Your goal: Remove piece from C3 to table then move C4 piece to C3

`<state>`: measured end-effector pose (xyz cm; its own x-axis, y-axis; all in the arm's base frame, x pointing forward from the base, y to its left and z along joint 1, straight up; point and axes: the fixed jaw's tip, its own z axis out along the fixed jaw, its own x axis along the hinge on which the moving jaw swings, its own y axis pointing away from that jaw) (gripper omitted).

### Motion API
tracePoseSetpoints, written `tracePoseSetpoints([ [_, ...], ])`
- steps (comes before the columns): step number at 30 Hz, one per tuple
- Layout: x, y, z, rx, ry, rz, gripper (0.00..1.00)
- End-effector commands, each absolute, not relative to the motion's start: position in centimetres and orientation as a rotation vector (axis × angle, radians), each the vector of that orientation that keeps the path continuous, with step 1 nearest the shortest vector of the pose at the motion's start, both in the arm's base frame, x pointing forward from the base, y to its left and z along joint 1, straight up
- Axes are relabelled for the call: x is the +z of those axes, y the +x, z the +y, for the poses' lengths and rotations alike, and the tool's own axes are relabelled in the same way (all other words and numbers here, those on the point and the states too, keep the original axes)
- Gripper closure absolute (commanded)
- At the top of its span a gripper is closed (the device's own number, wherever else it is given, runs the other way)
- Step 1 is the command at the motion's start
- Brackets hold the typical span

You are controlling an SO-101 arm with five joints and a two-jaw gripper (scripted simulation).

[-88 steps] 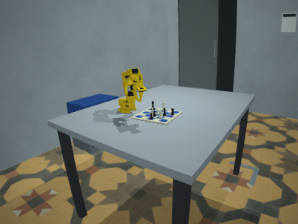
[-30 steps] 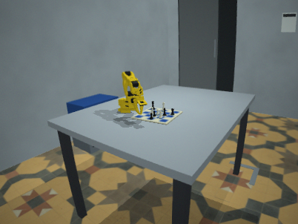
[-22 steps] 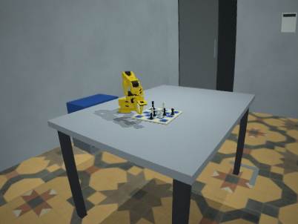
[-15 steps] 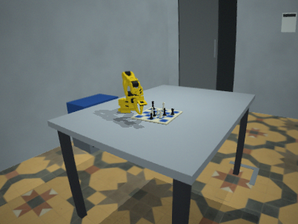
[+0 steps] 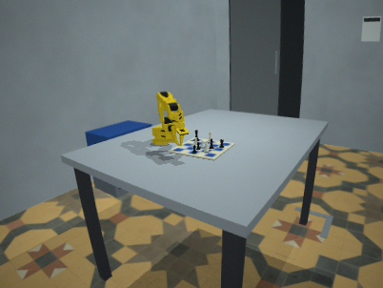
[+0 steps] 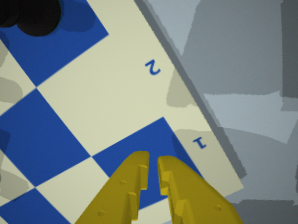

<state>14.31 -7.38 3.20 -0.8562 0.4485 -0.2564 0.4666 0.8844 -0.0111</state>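
My yellow gripper (image 6: 152, 161) (image 5: 180, 139) is shut with nothing between its fingers. In the wrist view it hangs over a blue square by the board's edge, next to the printed number 1. The small blue and cream chessboard (image 5: 215, 154) (image 6: 127, 90) lies on the grey table (image 5: 267, 157) (image 6: 253, 43) just right of the arm's base. A black piece (image 6: 35, 10) stands on the blue square in the row marked 3. In the exterior view several black pieces (image 5: 211, 143) and a few white pieces (image 5: 210, 135) stand on the board, too small to tell which squares they hold.
A blue box (image 5: 116, 131) sits behind the table's left side. The arm's base (image 5: 161, 135) stands at the board's left edge. A dark door (image 5: 264, 52) is at the back of the room.
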Motion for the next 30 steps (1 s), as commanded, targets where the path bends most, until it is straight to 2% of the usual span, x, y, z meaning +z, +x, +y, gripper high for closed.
tracePoseSetpoints([
  [1,4.8,14.4,-7.6,-0.116,0.691,2.786,1.00],
  [11,8.8,14.4,-7.6,-0.116,0.691,2.786,1.00],
  [30,9.6,14.4,-7.5,-0.117,0.677,2.790,1.00],
])
